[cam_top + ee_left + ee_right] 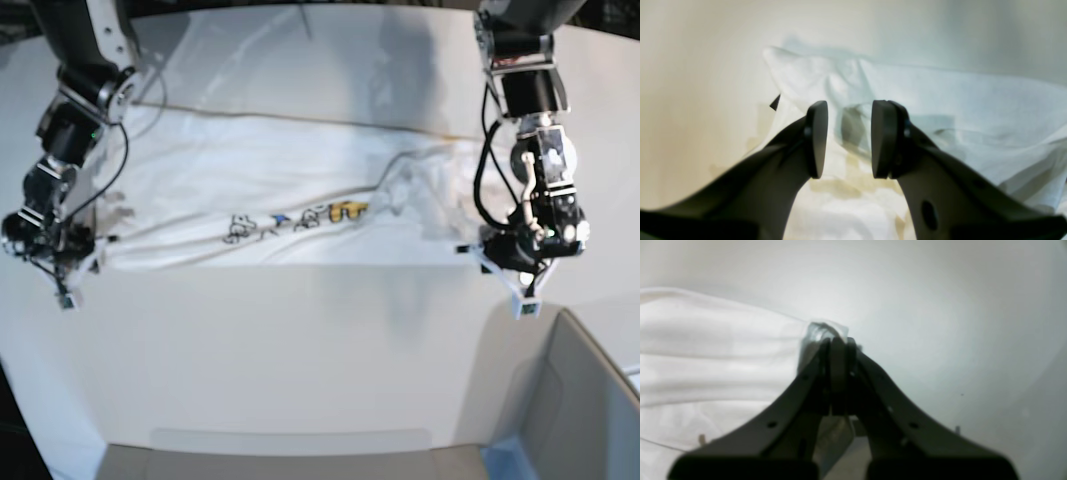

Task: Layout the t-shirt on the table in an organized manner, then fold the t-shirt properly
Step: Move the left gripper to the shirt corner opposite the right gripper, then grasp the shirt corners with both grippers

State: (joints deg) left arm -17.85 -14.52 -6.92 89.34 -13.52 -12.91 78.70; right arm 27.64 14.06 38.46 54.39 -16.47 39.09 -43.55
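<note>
Left gripper (849, 140), seen from its own wrist, stands with matte black rounded pads parted and nothing between them, poised over the t-shirt (940, 110), a soft, creased white cloth on the smooth table (690, 100); a small black tag (775, 102) peeks out at its edge. From the right wrist, the right gripper (837, 350) is clamped on a bunched corner of cloth. Base view: the shirt lies stretched between both arms, its lettering partly folded under, and a grey bin (590, 400) is cut off at the corner.

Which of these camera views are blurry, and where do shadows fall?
Left wrist view: soft throughout, the open left gripper shadows the t-shirt. Right wrist view: blurry, right gripper shut on cloth. Base view: blurry, arm shadows on the table.
</note>
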